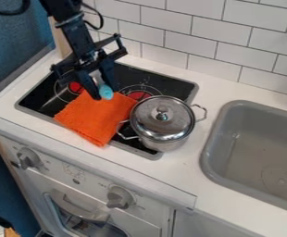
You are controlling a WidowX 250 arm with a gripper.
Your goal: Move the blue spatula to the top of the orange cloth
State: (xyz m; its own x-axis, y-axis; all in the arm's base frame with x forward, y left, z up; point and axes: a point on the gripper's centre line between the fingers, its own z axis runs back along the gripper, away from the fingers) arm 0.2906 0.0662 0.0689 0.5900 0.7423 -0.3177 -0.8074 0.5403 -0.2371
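white counter [217,85], tiled wall [171,30], black stove [146,78]; the gripper's [104,94] jaws clamp the blue spatula [106,91] at the upper edge of the rumpled orange cloth [96,118], near a round, shiny metal pot [165,134].

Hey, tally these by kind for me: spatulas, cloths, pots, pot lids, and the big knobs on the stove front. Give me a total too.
Blue spatula: 1
Orange cloth: 1
Pot: 1
Pot lid: 1
Stove knobs: 2
Total: 6

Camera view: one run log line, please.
black robot gripper over black stove | blue spatula at gripper, near upper edge of orange cloth
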